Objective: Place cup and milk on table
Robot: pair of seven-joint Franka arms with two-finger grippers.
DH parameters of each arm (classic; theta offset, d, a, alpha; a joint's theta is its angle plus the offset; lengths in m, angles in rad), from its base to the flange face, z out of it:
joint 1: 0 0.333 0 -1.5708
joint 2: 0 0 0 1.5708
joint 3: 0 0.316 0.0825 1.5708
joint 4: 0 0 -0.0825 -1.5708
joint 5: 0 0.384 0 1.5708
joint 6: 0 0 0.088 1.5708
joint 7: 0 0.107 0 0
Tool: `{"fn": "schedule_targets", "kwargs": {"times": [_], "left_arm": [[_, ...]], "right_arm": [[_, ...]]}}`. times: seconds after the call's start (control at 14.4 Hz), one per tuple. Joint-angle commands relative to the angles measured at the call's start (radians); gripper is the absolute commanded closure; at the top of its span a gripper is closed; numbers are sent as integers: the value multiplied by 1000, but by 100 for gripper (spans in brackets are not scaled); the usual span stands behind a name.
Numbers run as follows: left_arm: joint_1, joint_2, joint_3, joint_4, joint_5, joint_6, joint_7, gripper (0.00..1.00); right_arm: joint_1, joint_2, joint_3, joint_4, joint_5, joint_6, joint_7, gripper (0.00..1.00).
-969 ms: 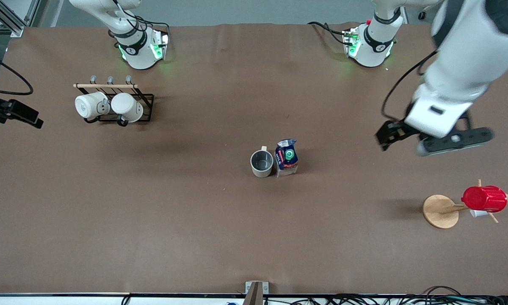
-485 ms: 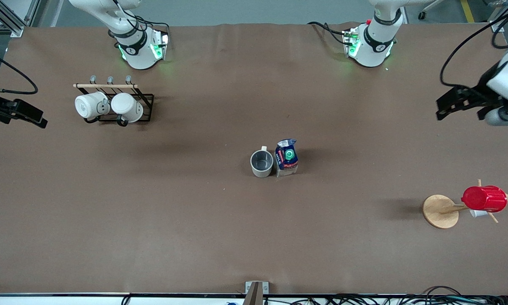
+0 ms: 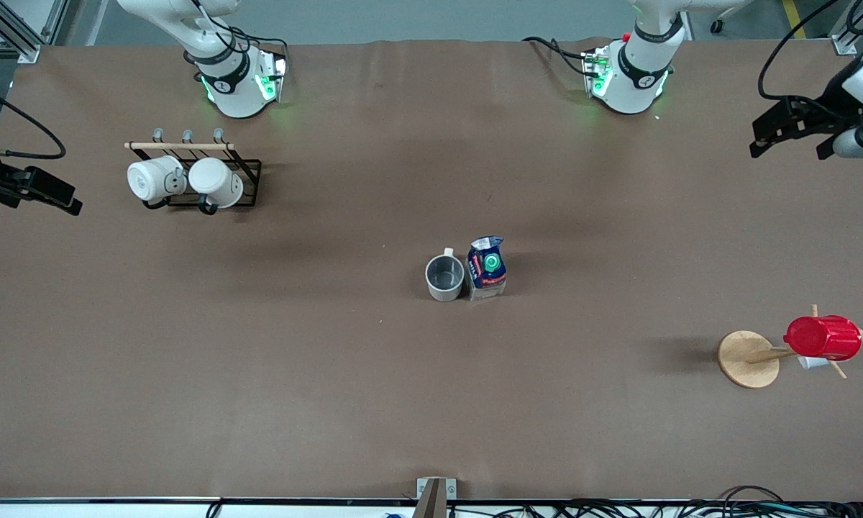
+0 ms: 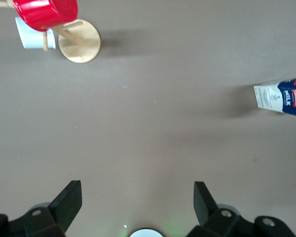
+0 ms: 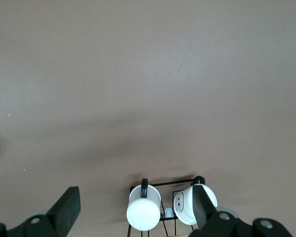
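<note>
The cup (image 3: 444, 278) and the milk (image 3: 487, 267) stand upright and touching at the middle of the table (image 3: 331, 374), the milk toward my left arm's end. My left gripper (image 4: 137, 200) hangs empty with fingers spread wide over the table edge at that end. My right gripper (image 5: 136, 203), just as spread and empty, hangs at the right arm's edge, near the black rack (image 3: 195, 178) of two white mugs.

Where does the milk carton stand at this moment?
In the front view the milk stands upright near the middle of the table, right beside the cup, on the side toward the left arm's end.
</note>
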Motion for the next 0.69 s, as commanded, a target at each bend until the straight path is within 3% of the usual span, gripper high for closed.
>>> {"fn": "schedule_targets", "kwargs": {"times": [0.0,0.62], "left_arm": [[-30,-39,18,-22,-3,-33,13,0],[-34,-4,18,39,4,-44,8,0]], "right_arm": [[-4,-3,1,8,18,-12,-12,0],[-4,-1,1,8,18,-12,-9,0]]}}
